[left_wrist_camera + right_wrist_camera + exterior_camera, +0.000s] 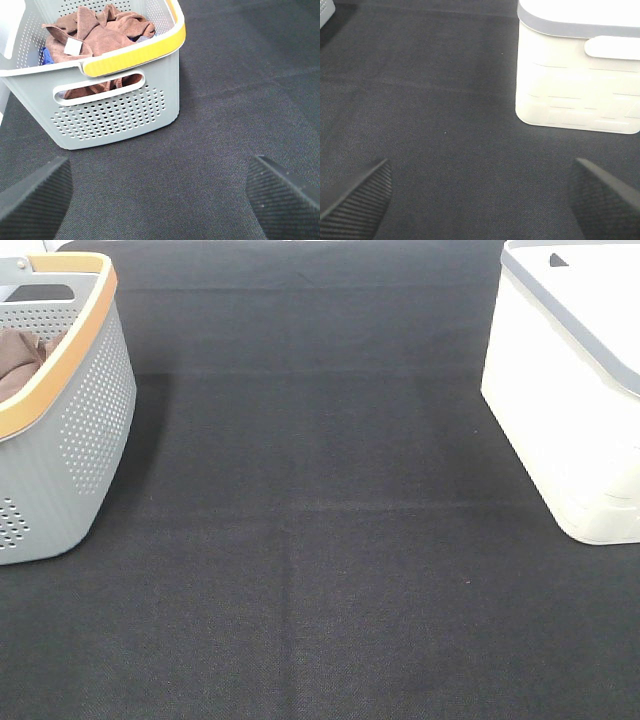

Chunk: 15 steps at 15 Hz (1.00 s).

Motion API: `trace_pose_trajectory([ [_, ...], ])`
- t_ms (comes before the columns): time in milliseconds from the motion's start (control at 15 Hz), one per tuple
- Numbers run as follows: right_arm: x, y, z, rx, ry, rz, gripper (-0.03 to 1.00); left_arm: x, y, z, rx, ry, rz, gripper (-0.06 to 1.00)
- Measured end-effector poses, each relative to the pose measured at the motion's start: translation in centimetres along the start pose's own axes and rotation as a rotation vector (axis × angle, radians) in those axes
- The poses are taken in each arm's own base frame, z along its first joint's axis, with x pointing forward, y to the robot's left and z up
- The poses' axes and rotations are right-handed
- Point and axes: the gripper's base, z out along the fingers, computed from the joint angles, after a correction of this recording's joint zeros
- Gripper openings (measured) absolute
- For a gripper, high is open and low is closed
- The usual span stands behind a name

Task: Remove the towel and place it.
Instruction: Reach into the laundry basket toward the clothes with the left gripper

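Upper left of the high view: a grey basket (90,430) with a yellow-orange rim (62,352), and down inside it the towel (95,35), brown and all scrunched up, only a little bit peeking over the rim from there. Seen better from the left wrist: a small white tag (74,46) on top, and a bit of something blue (45,55) tucked under. Could come up too if grabbed too deep, so best to pinch only the brown. Could also catch on the rim or on the handle hole (100,86) and tip the basket, if pulled sideways and not straight up. Could slip out and drop back in, if pinched by just a thin fold. Next to the basket, the left gripper (160,200), wide open, holding nothing, hanging over the black mat (320,540) and not yet above the towel. Might bump the basket wall if brought in too low. Middle of the high view: only bare mat, a good flat spot for a towel. Might land in a lump if let go too soon. Further right, the right gripper (480,200), wide open too and empty, over the mat near the white bin (560,430). Upper right of the high view: that white bin, hard to tell if lidded or open. Not clear from the task words where to put the towel, so easy to pick the wrong spot.
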Motion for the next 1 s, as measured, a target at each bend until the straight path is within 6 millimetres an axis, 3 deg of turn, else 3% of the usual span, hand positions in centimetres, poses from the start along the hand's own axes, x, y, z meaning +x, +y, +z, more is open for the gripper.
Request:
trace_pose_trajectory([
  [1000, 0.00, 0.00, 0.00, 0.000, 0.000, 0.000, 0.89, 0.00, 0.00, 0.00, 0.000, 0.000, 0.000, 0.89],
])
